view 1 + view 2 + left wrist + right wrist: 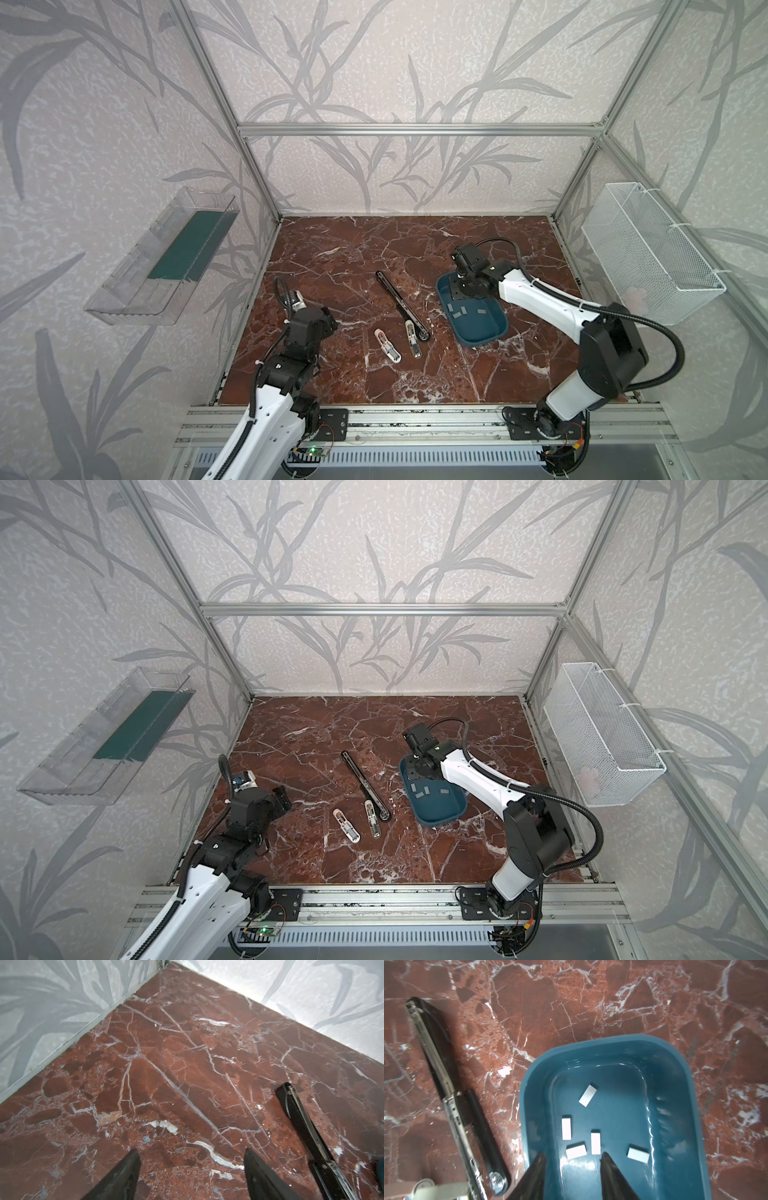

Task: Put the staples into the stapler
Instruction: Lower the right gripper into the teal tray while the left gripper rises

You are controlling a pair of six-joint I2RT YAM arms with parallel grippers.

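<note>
— Two arms to log, reading left to right. Far left?
— Clear bin (137, 291) on the left wall, green sheet (187, 245) lying in it
— Left gripper (191, 1149)?
— Over the left part of the marble top (353, 257), jaws spread wide, nothing held; only bare stone shows between the fingertips (126, 1174) in the wrist view
— Next along?
— White small stapler (387, 345), flat on the marble, well clear of that gripper. Just right of it the silver small stapler (412, 341), close against the hinge end of the black stapler (395, 296); touching or not, cannot tell. The black one is folded out flat, one long line slanting toward the back left, metal channel facing up
— The staples (588, 1095)?
— Five grey strips, loose on the floor of the blue tray (530, 1093), right of the black stapler. Scattered at odd angles, near the gripper
— Right gripper (573, 1153)?
— Pointing down into the tray's far end, jaws partly open, gripping nothing. One strip lies just ahead of the gap between the tips
— Far right?
— White wire basket (648, 257) on the right wall
</note>
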